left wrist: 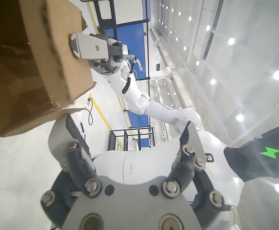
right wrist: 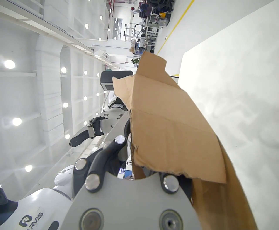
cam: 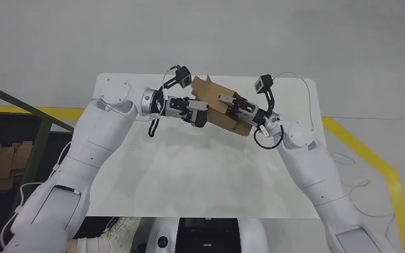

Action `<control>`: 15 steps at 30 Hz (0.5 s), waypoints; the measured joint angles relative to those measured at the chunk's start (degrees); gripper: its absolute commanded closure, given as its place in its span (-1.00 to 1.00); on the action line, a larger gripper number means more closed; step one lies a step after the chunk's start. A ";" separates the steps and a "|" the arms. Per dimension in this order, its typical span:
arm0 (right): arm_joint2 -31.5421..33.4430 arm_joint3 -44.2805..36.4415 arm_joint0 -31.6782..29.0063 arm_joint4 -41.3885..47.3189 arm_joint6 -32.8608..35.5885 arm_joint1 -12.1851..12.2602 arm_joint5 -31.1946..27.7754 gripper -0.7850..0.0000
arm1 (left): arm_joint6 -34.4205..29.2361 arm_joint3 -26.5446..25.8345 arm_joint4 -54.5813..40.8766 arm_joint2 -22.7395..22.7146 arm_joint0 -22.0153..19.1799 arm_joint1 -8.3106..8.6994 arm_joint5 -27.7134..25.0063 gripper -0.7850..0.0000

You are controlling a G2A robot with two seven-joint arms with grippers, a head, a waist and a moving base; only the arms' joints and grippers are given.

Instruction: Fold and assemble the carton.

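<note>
Right pincer point(cam: 229, 102) grips carton point(cam: 212, 92) above white table point(cam: 190, 177), yellow-lined grey floor point(cam: 190, 38) around.

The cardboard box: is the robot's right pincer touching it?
Touching. The left wrist view shows the right pincer pressing one finger flat against the outer wall of the box.

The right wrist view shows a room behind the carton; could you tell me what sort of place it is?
Probably a robotics lab or factory hall: a high ceiling with rows of lights, a yellow floor line, and cluttered benches farther back.
</note>
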 measured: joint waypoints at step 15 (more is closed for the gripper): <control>-1.50 -0.28 0.35 -0.84 0.75 -0.60 0.32 1.00 | 0.60 1.64 0.33 0.63 -0.88 -0.46 -0.59 -1.00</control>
